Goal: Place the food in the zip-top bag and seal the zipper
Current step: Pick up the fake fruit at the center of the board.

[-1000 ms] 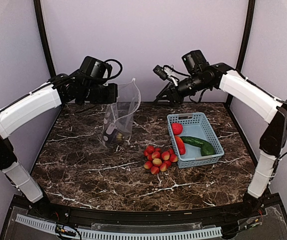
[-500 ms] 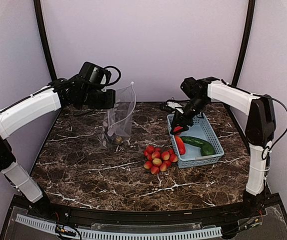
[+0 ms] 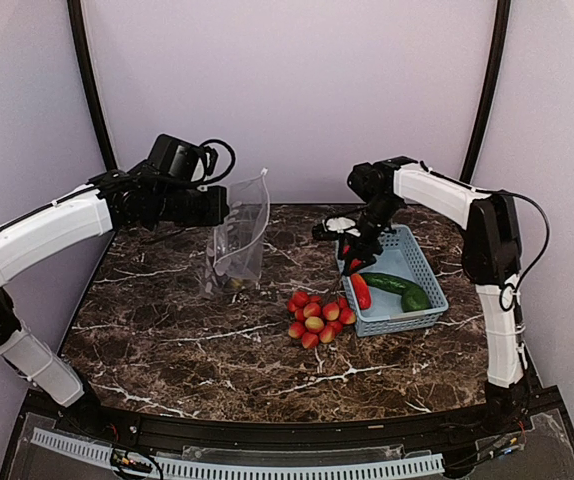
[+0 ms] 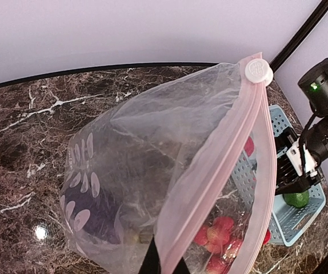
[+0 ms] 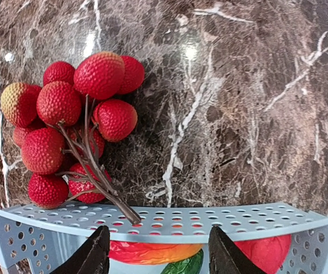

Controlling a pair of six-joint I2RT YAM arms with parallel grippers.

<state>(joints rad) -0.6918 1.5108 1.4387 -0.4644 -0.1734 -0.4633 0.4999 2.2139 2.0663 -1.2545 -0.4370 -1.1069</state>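
My left gripper (image 3: 222, 206) is shut on the mouth edge of the zip-top bag (image 3: 239, 240) and holds it hanging upright over the table's back left. In the left wrist view my left gripper (image 4: 164, 264) pinches the pinkish zipper (image 4: 200, 202), with its white slider (image 4: 257, 69) at the far end. A dark purple eggplant (image 4: 98, 214) lies inside the bag. My right gripper (image 3: 352, 250) is open and empty over the basket's left wall (image 5: 164, 220). The berries (image 3: 317, 315) lie on the table beside the basket. The pepper (image 5: 152, 251), tomato (image 5: 270, 251) and cucumber (image 3: 397, 284) lie in the basket.
The light-blue lattice basket (image 3: 422, 310) stands right of centre, with a green avocado-like piece (image 3: 415, 298) at its near end. Purple walls and black posts close in the back and sides.
My right arm has swung down from high at the back to the basket's left wall. My left arm has shifted slightly left and lower with the bag.
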